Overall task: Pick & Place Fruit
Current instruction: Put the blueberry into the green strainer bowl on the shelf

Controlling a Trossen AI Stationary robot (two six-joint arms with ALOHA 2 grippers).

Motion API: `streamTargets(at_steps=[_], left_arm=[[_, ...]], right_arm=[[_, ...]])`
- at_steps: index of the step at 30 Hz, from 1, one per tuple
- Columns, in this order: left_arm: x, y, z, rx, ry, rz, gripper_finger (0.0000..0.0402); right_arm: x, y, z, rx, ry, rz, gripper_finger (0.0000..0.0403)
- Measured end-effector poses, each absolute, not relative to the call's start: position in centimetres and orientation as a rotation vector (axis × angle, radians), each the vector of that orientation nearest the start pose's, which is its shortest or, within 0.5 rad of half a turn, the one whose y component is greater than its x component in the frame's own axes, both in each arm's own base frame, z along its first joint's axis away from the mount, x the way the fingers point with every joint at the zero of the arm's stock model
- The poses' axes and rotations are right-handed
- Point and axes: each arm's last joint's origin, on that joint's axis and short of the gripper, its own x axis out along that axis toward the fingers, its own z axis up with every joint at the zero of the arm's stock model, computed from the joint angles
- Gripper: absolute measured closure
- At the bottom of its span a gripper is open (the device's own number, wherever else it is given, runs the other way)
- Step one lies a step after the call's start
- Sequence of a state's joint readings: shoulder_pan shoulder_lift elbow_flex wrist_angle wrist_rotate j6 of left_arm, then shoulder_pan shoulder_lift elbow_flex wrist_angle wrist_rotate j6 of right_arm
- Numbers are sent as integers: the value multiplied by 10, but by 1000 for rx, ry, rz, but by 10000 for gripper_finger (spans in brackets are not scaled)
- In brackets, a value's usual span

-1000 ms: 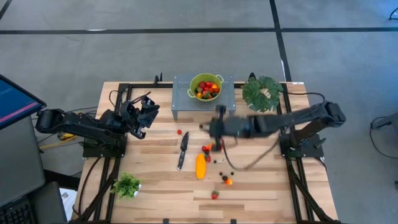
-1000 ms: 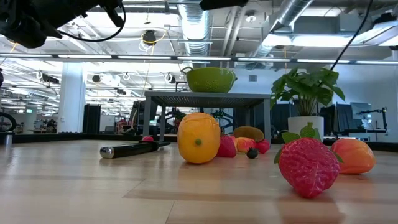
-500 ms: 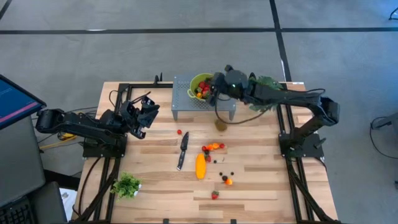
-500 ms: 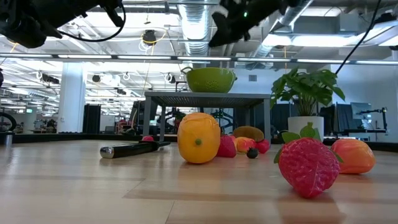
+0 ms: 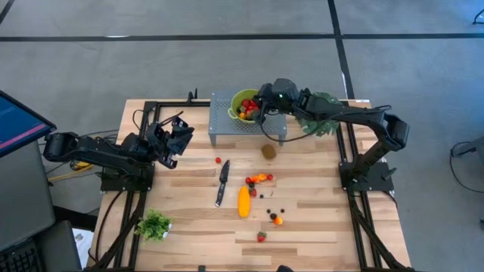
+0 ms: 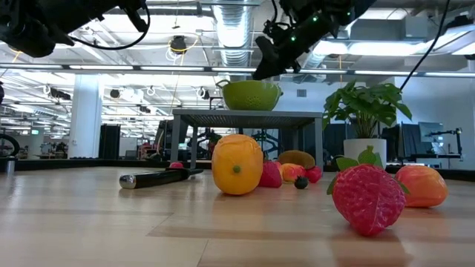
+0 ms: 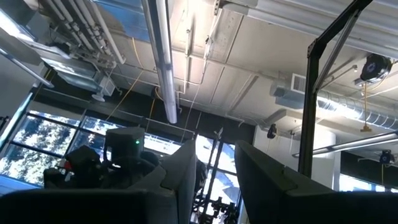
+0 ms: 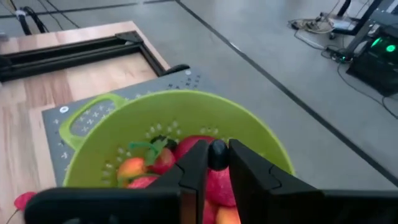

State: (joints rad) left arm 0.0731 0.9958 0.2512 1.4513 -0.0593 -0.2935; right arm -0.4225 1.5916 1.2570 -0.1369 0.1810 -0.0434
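Your right pincer (image 8: 216,163) hangs directly above the green colander (image 8: 99,140), clamped on a small dark ball (image 8: 217,149); the drop runs straight down. The left pincer (image 7: 216,163), fingers apart and empty, waits well away from the colander.

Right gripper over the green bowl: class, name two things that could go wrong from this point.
1. The right gripper holds a small dark ball above the green bowl, which is already piled with fruit. Dropped, the ball might bounce off the pile and out.
2. The bowl stands on a raised grey stand. A low pass by the arm could nudge the bowl towards the edge.
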Motion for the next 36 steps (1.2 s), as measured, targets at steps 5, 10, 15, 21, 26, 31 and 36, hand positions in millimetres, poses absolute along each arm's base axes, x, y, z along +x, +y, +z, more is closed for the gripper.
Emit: streamTargets(at_steps=[5,10,15,21,26,31,36], left_arm=[[170,14,266,-276,-721,22,296],[170,14,266,-276,-721,22,296],[170,14,266,-276,-721,21,296],[170,14,266,-275,-720,19,296],[170,14,266,-275,-720,19,296],[170,14,266,-275,-721,20,296],[170,14,266,-275,-721,20,296]], right_arm=[[327,-154,297,53,506,-591,339],[323,-158,294,90,543,-613,322],[321,-159,292,100,559,-618,279],[322,-157,293,98,554,-611,196],[327,-152,297,43,517,-582,143],[336,-137,302,-32,478,-524,136],[342,-122,302,-64,478,-476,137]])
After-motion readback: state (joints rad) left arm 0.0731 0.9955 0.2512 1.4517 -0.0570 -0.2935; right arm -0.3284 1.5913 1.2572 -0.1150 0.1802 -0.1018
